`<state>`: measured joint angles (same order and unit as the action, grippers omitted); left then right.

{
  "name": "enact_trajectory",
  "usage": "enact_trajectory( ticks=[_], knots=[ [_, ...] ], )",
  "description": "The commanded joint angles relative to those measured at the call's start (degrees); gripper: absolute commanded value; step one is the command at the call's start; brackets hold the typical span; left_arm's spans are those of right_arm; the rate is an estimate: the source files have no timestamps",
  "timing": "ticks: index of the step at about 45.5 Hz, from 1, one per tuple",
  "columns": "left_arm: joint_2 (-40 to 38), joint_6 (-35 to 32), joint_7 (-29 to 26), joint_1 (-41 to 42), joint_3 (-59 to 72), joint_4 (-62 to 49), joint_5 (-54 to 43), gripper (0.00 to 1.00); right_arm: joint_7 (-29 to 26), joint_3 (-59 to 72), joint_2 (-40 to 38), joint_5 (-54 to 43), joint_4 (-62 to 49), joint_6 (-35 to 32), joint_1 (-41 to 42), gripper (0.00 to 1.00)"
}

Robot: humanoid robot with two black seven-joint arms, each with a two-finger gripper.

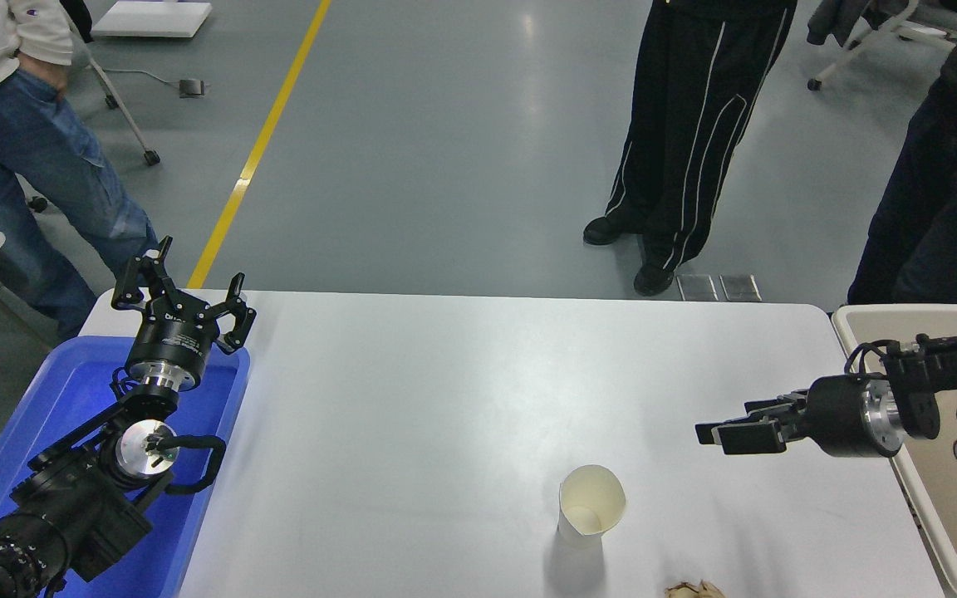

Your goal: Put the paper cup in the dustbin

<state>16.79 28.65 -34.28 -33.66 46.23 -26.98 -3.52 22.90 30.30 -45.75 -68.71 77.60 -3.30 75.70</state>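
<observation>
The paper cup [591, 503] stands upright on the white table [462, 390], near the front edge and right of the middle, its cream inside showing. My right gripper [723, 421] is open and empty. It points left, low over the table, above and to the right of the cup and apart from it. The beige dustbin [851, 325] stands at the table's right edge, under my right arm. My left gripper [179, 291] is open and parked over the blue tub at the lower left.
A bright blue plastic tub [71, 390] sits at the table's left edge. A small crumpled brownish scrap [694, 590] lies at the front edge, right of the cup. People [686, 124] stand on the floor beyond the table's far side.
</observation>
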Motion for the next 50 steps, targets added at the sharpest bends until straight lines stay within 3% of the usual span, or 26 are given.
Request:
enact_trajectory(
  ticks=[1, 29, 50],
  knots=[
    [0.0, 0.0, 0.0, 0.0, 0.0, 0.0, 0.0, 1.00, -0.1, 10.2, 8.6, 11.1, -0.1, 0.4, 6.0, 0.99],
    [0.0, 0.0, 0.0, 0.0, 0.1, 0.0, 0.0, 1.00, -0.3, 16.3, 25.6, 11.8, -7.9, 2.0, 6.1, 0.94],
    [0.0, 0.0, 0.0, 0.0, 0.0, 0.0, 0.0, 1.00, -0.3, 17.1, 26.7, 11.8, -13.7, 3.1, -1.1, 0.94]
  ],
)
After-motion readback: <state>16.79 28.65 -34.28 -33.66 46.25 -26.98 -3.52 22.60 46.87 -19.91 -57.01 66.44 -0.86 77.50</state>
